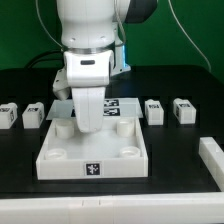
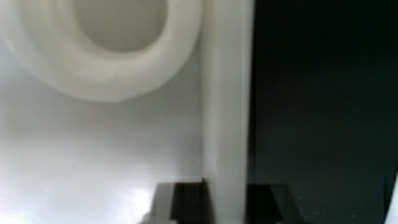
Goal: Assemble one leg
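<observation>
Two legs (image 1: 34, 114) lie on the black table at the exterior view's left, and two more (image 1: 154, 111) at its right. All are small white blocks with marker tags, and none is held. My gripper (image 1: 88, 122) is down at the far edge of the large white panel (image 1: 95, 152). In the wrist view the dark fingertips (image 2: 187, 205) stand on either side of the panel's upright edge wall (image 2: 226, 110). My gripper (image 2: 226, 206) is shut on that wall. A round corner socket (image 2: 111, 45) of the panel is close by.
The marker board (image 1: 118, 104) lies behind the panel, partly hidden by the arm. A white bar (image 1: 211, 158) lies at the exterior view's right front. Black table (image 2: 329, 110) runs along the panel's outer edge.
</observation>
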Controlling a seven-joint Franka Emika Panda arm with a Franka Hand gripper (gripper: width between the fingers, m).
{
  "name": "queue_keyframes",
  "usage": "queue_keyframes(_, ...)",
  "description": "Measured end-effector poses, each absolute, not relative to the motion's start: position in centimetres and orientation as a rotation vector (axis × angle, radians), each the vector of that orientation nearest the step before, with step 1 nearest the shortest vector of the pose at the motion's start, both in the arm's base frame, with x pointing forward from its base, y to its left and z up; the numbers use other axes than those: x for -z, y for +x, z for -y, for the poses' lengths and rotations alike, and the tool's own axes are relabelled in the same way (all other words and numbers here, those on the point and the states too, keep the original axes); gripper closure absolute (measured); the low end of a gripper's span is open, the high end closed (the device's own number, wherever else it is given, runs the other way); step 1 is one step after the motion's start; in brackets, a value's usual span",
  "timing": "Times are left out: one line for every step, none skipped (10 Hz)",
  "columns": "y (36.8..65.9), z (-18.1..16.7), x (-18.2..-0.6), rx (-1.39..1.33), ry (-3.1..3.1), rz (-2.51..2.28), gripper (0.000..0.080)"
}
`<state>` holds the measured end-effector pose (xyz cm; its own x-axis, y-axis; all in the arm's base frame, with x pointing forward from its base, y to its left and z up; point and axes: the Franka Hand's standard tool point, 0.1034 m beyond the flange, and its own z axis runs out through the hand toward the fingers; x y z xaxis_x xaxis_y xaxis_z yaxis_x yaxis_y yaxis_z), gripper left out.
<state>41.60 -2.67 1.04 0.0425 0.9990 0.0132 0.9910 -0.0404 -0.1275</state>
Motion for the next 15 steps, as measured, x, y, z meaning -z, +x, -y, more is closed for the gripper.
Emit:
queue_keyframes(41.6, 2.7, -1.0, -0.12, -2.193, 2.103, 0.073)
queue_keyframes(41.6, 2.7, -1.0, -0.12, -2.193, 2.103, 0.073)
queue_keyframes(41.6, 2.7, -1.0, -0.119, -2.193, 2.103, 0.073)
queue_keyframes(41.6, 2.7, -1.0, -0.119, -2.193, 2.103, 0.0729)
queue_keyframes(41.9, 2.4, -1.1, -0.116, -2.202, 2.098, 0.0729)
queue_keyframes(43.2, 0.8, -1.3, -0.094, -2.219, 2.093, 0.0729)
queue_keyframes(44.4, -2.0, -1.1, -0.069, -2.202, 2.107, 0.0729)
queue_keyframes(45.0, -3.7, -0.9, -0.053, -2.181, 2.123, 0.0729)
queue_keyframes(45.3, -4.1, -0.9, -0.045, -2.176, 2.128, 0.0729)
queue_keyframes(45.2, -3.7, -0.9, -0.046, -2.184, 2.119, 0.0729)
queue_keyframes(45.2, -3.6, -0.9, -0.046, -2.187, 2.117, 0.0729)
queue_keyframes(45.2, -3.6, -0.9, -0.046, -2.187, 2.116, 0.0729)
queue_keyframes(45.3, -3.6, -1.0, -0.045, -2.187, 2.117, 0.0729)
queue_keyframes(45.8, -3.8, -1.0, -0.046, -2.19, 2.113, 0.0729)
queue_keyframes(47.0, -4.7, -0.9, -0.028, -2.182, 2.124, 0.0729)
